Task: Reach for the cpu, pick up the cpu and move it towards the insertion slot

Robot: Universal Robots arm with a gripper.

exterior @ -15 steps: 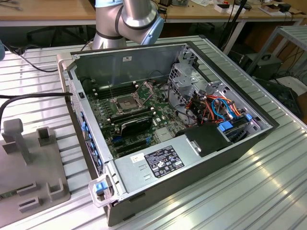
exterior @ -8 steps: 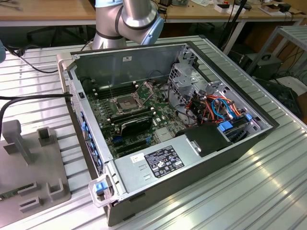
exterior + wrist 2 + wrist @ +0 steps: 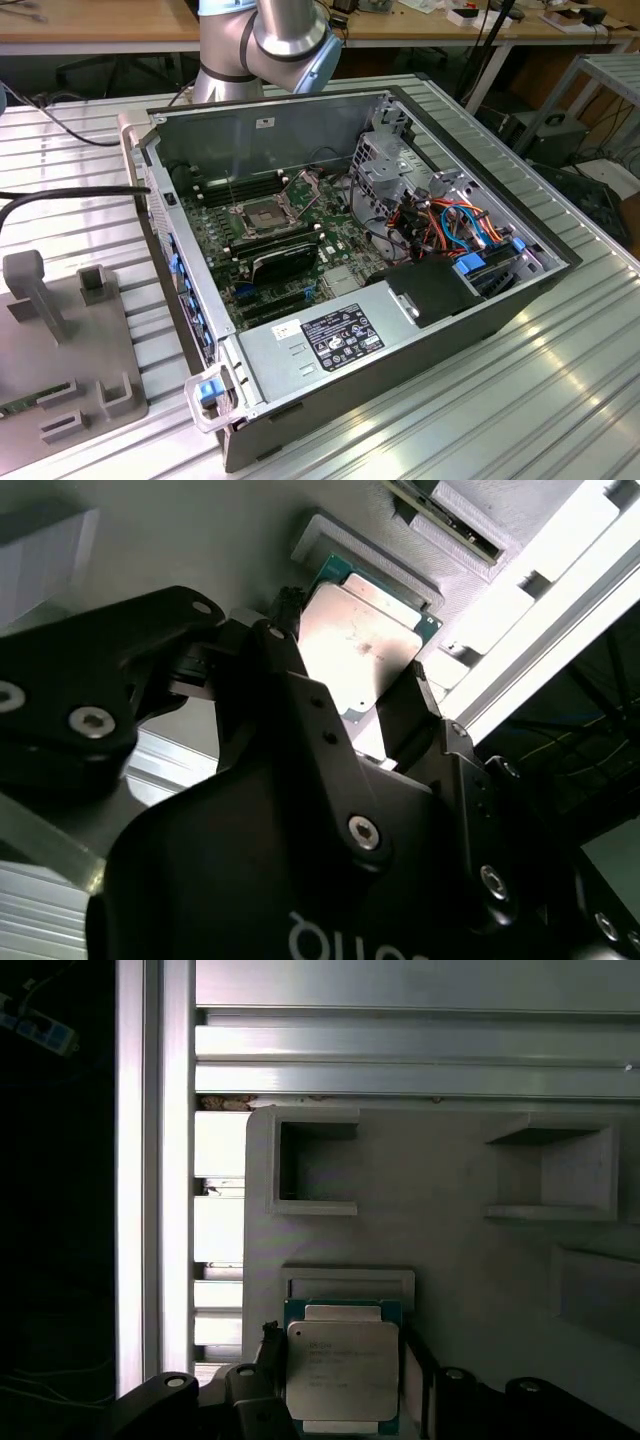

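My gripper looks closed on the cpu, a small thin square chip with a dull silver-beige metal face, with 1 black finger against each of 2 opposite edges. The chip sits low over the pale grey moulded plastic fixture, just beside a raised grey lip. My worry is that so thin an edge hold could let it tilt, slip, or snag that lip. The insertion slot, a shiny-framed square socket with a dark centre, lies inside the open metal computer case.
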